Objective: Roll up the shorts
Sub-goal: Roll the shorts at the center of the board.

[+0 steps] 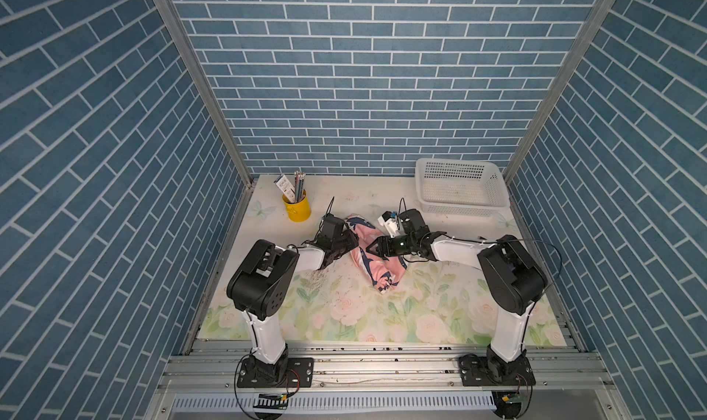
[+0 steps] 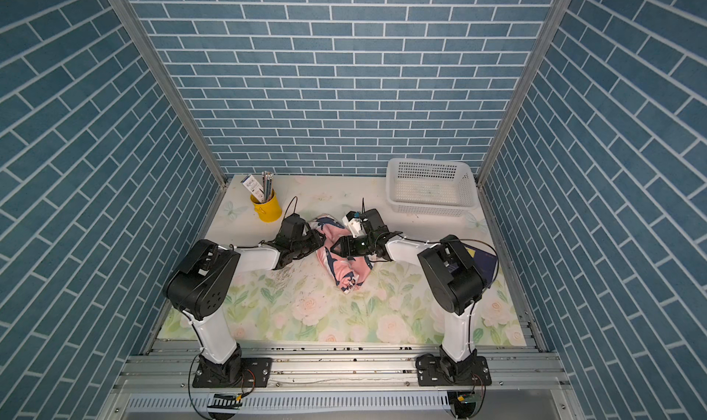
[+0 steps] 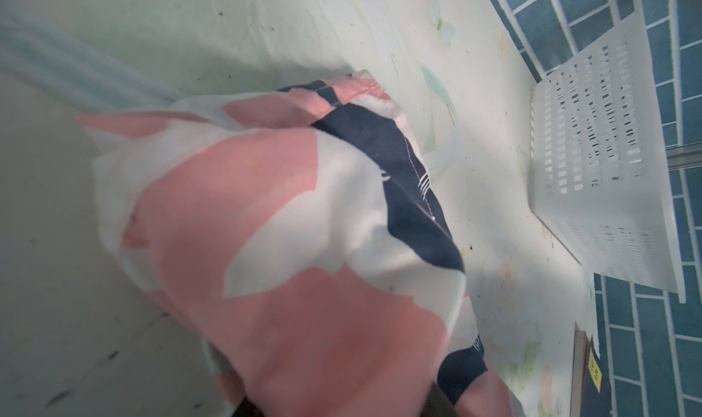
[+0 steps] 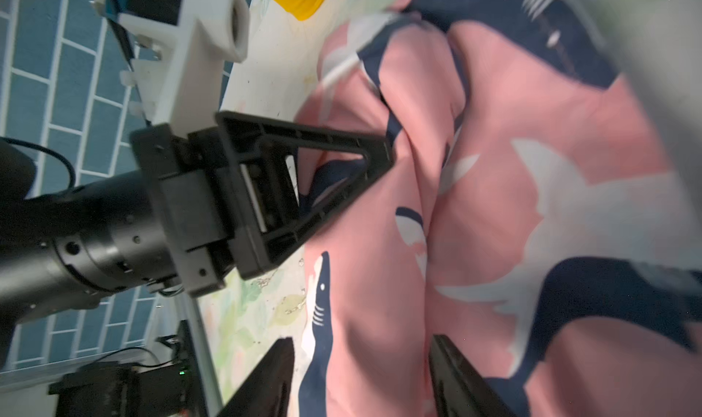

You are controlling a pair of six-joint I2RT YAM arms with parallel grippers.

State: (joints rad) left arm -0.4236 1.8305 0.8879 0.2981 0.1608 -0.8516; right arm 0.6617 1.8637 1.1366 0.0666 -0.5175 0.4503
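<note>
The shorts [image 1: 369, 259] [image 2: 346, 265], pink with navy-and-white sharks, lie bunched in a long lump mid-table in both top views. My left gripper [image 1: 350, 242] meets their left side. In the left wrist view the fabric [image 3: 304, 225] fills the space between its dark fingers [image 3: 442, 402], and the left gripper [image 3: 342, 403] is shut on a bunch of it. My right gripper [image 1: 373, 248] hangs over the lump from the right. In the right wrist view the right gripper [image 4: 362, 343] stands open, straddling a pink fold [image 4: 380, 301], with the left gripper [image 4: 380, 157] pressed into the cloth beyond.
A yellow cup [image 1: 296, 207] of pencils stands at the back left. A white perforated basket [image 1: 461, 188] sits at the back right. A dark blue book [image 2: 482, 263] lies at the right edge behind the right arm. The table [image 1: 344, 315] has a floral cover.
</note>
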